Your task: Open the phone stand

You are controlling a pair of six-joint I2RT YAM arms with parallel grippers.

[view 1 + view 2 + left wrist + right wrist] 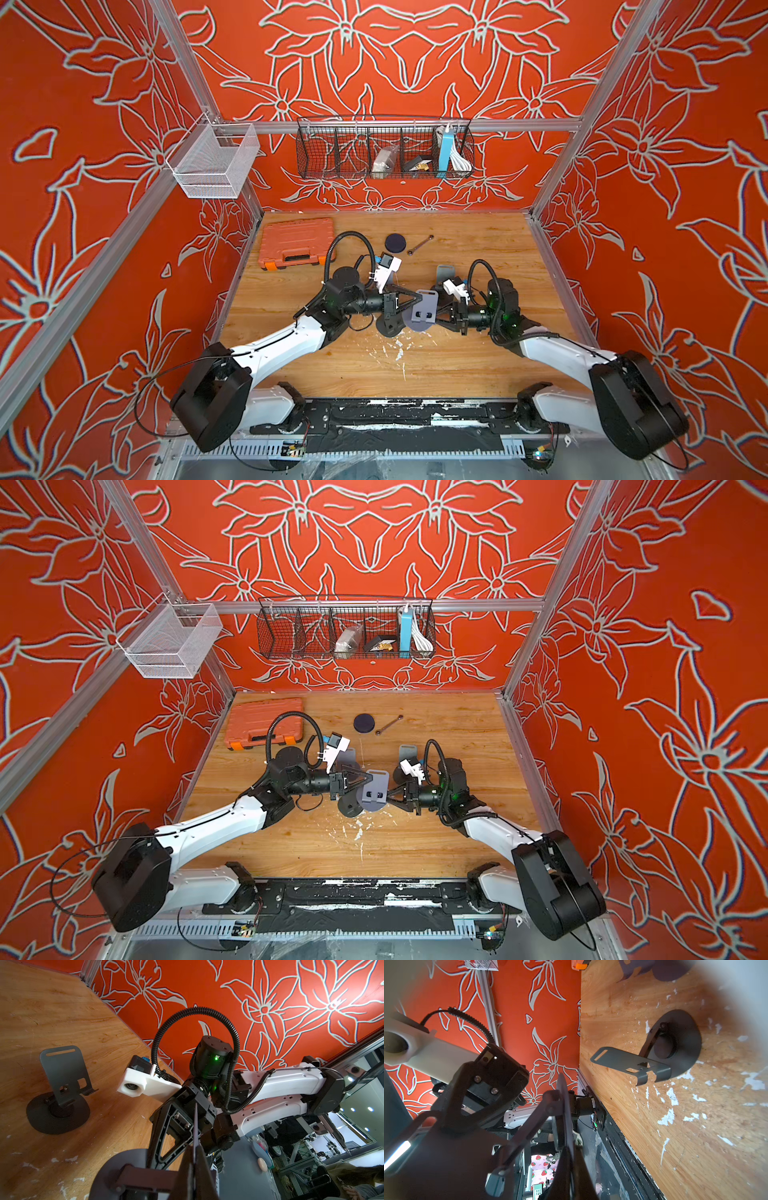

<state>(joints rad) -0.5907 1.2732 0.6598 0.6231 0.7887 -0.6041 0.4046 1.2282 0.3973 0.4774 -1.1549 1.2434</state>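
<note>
The left gripper (412,304) and right gripper (435,312) both pinch the phone stand (424,308) tight, holding it between them over the table (478,357). The opening step looks underway. Next, pull plate and round base apart.

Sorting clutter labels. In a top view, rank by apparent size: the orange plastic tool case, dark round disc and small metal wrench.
1. Orange plastic tool case
2. Dark round disc
3. Small metal wrench: longer than the disc but much thinner.
</note>
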